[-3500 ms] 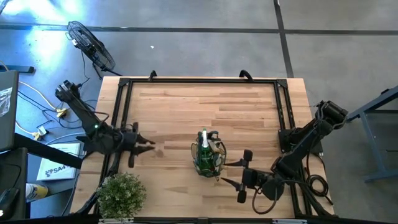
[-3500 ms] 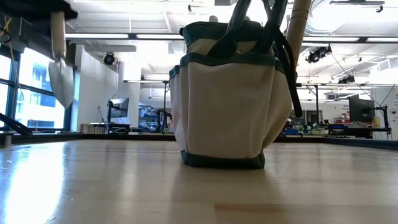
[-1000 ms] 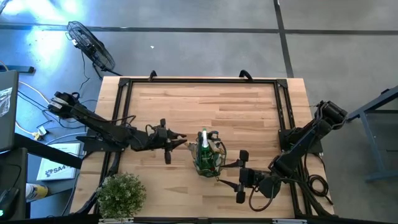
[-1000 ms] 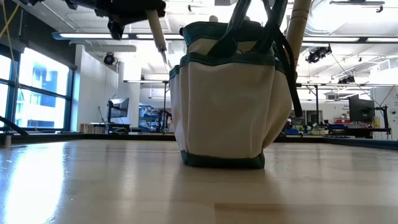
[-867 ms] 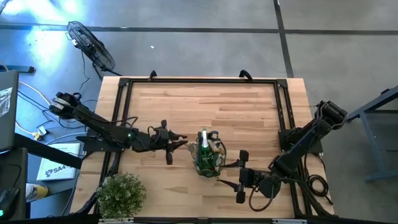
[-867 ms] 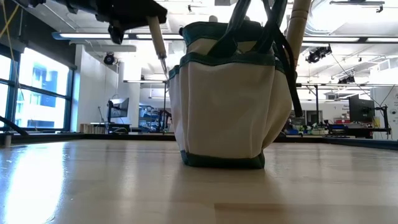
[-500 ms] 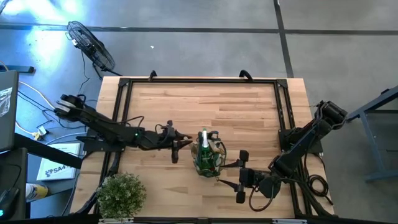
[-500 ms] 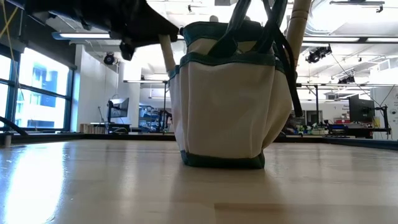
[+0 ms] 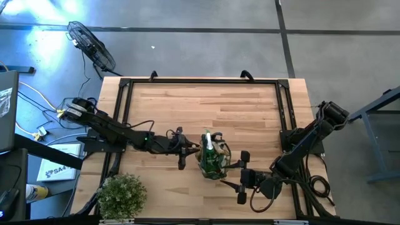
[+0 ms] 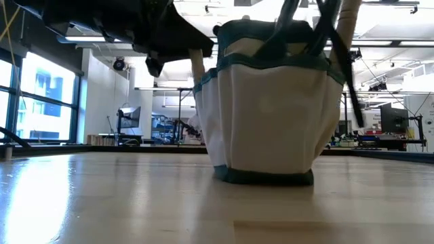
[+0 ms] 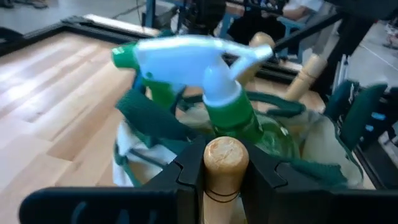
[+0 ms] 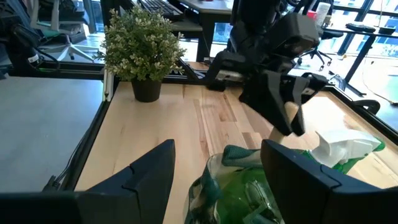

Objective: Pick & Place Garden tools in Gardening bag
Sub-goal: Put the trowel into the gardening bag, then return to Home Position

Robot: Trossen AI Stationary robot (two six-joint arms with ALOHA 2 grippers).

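The gardening bag [image 9: 212, 161] stands upright on the table's middle; its pale wall and dark trim show in the low view [image 10: 271, 115]. A green-and-white spray bottle [image 11: 186, 59] and other wooden handles [image 11: 308, 71] stick up out of it. My left gripper [image 9: 184, 150] is at the bag's left side, shut on a wooden-handled tool [image 10: 196, 71]. My right gripper [image 9: 242, 176] stands open at the bag's near right side. Its fingers [image 12: 149, 180] flank the bag's rim [image 12: 233, 155]; whether they touch it I cannot tell. My left gripper pinches the tool's wooden handle just below its rounded free end [image 11: 226, 163] between its two fingers. The fingers come nearly level from the table's left and lie across the handle. The tool hangs steeply below them, its lower part hidden behind the bag's left rim [image 10: 203, 91].
A bushy potted plant [image 9: 122, 195] stands at the near left corner. A black metal frame [image 9: 200, 81] runs along the table's edges. Bare wood lies on the far half of the table [image 9: 206, 106]. A fan [image 9: 94, 47] stands off the table, far left.
My left gripper has gone toward the table's right edge and down, carrying the wooden-handled tool up against the bag's left side. The tool's lower part has sunk out of sight behind the bag's rim. The bag has shifted a little toward the right.
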